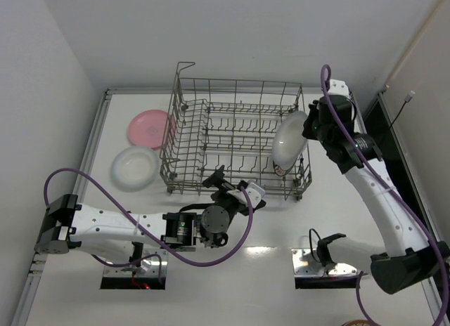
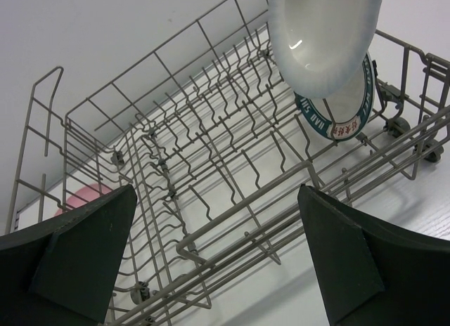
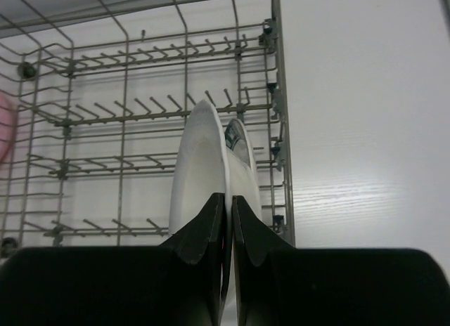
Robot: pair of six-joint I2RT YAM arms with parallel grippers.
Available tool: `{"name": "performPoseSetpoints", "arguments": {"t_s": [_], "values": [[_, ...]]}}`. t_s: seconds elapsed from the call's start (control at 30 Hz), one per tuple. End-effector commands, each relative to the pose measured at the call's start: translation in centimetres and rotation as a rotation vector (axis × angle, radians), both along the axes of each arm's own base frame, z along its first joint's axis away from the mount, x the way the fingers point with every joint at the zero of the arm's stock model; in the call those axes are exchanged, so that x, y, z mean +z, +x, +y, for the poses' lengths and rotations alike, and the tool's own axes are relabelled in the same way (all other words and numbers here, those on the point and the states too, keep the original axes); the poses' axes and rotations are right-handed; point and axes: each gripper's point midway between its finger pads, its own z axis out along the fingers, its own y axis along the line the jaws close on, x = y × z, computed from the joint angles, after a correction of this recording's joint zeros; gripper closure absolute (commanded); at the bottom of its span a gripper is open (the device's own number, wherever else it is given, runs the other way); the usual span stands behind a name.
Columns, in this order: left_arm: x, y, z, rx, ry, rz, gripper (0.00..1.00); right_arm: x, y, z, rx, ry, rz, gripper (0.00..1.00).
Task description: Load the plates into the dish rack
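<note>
The grey wire dish rack [image 1: 184,122] stands at the table's middle back. My right gripper [image 1: 307,129] is shut on the rim of a plain white plate [image 1: 288,138] and holds it on edge over the rack's right end; it shows edge-on between the jaws [image 3: 200,164]. The teal-rimmed plate [image 1: 281,169] stands in the rack just below it [image 2: 337,115]. The pink plate [image 1: 149,127] and the other white plate [image 1: 135,167] lie on the table left of the rack. My left gripper [image 1: 228,182] is open and empty at the rack's front wall [image 2: 214,249].
The rack's rows of upright tines [image 2: 211,129] are bare left of the plates. A white wall runs along the table's left side. Two dark cut-outs [image 1: 320,266] lie in the table near the arm bases.
</note>
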Motion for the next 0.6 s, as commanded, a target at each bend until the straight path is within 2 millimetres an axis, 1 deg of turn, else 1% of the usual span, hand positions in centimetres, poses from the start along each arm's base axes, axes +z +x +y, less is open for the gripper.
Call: {"name": "performPoseSetpoints", "arguments": {"t_s": [0.0, 0.07, 0.1, 0.13, 0.17, 0.23, 0.3, 0.33, 0.37, 0.4, 0.43, 0.47, 0.5, 0.53, 0.57], "values": [[2.4, -0.2, 0.6, 0.006, -0.107, -0.005, 0.0, 4.3, 1.8, -1.7, -0.147, -0.066, -0.139, 1.0], [2.4, -0.2, 0.6, 0.006, -0.107, -0.005, 0.0, 4.1, 2.1, -1.5, -0.156, -0.092, -0.132, 1.0], [2.4, -0.2, 0.6, 0.006, -0.107, -0.005, 0.0, 4.2, 2.0, -1.2, -0.159, -0.102, -0.136, 1.0], [2.4, -0.2, 0.6, 0.006, -0.107, -0.005, 0.0, 4.2, 2.6, -1.0, -0.17, -0.102, -0.154, 1.0], [2.4, -0.2, 0.6, 0.006, -0.107, -0.005, 0.0, 3.4, 2.7, -1.0, -0.163, -0.122, -0.147, 1.0], [2.6, -0.2, 0.7, 0.006, -0.116, -0.006, 0.0, 3.4, 2.8, -0.5, -0.146, -0.128, -0.158, 1.0], [2.6, -0.2, 0.7, 0.006, -0.116, -0.006, 0.0, 2.6, 3.3, 0.6, -0.111, -0.154, -0.152, 1.0], [2.6, -0.2, 0.7, 0.006, -0.116, -0.006, 0.0, 2.8, 3.2, 1.5, -0.084, -0.154, -0.165, 1.0], [2.6, -0.2, 0.7, 0.006, -0.116, -0.006, 0.0, 2.0, 3.5, 2.3, -0.067, -0.174, -0.151, 1.0], [2.6, -0.2, 0.7, 0.006, -0.116, -0.006, 0.0, 1.8, 3.7, 2.9, -0.056, -0.173, -0.152, 1.0], [2.6, -0.2, 0.7, 0.006, -0.116, -0.006, 0.0, 2.0, 3.9, 3.3, -0.054, -0.183, -0.161, 1.0], [2.6, -0.2, 0.7, 0.006, -0.116, -0.006, 0.0, 1.4, 4.1, 4.3, -0.031, -0.208, -0.152, 1.0], [2.6, -0.2, 0.7, 0.006, -0.116, -0.006, 0.0, 1.7, 4.4, 5.1, -0.012, -0.215, -0.162, 1.0], [2.6, -0.2, 0.7, 0.006, -0.116, -0.006, 0.0, 1.4, 4.5, 5.5, -0.001, -0.243, -0.16, 1.0], [2.3, -0.2, 0.8, 0.006, -0.107, -0.005, 0.0, 1.6, 4.7, 6.3, 0.009, -0.254, -0.168, 1.0]]}}
